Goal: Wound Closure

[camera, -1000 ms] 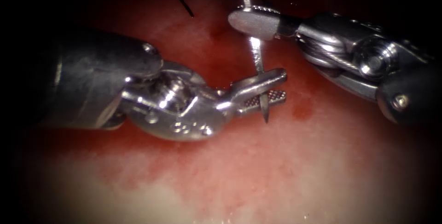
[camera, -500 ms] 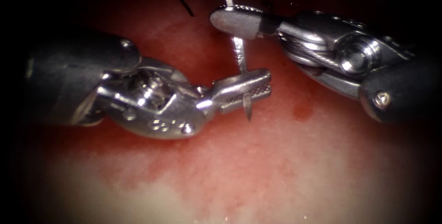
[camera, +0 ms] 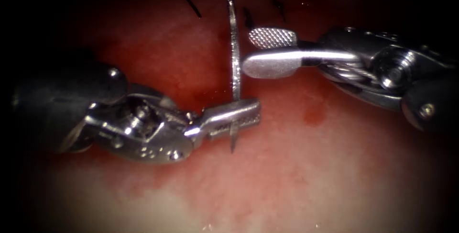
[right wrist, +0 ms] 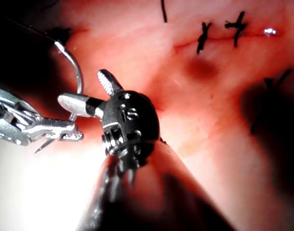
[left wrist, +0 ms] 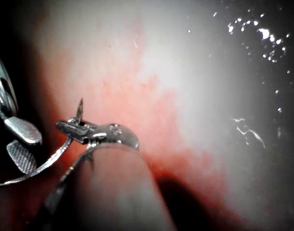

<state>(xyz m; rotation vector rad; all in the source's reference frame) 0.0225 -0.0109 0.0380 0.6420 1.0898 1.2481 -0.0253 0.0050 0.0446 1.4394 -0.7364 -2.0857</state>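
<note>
Your right tool [camera: 260,51] had let go of the needle [camera: 234,61], jaws parted beside it; your left tool [camera: 248,117] clenched it near the point, clear above the tissue [camera: 296,175].

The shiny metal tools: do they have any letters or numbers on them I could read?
Left tool's wrist: small stamped marks, too blurred to read.
Right tool's dark wrist ball: a raised mark, perhaps "IS", not sure.
Needle and tissue: no writing.
</note>
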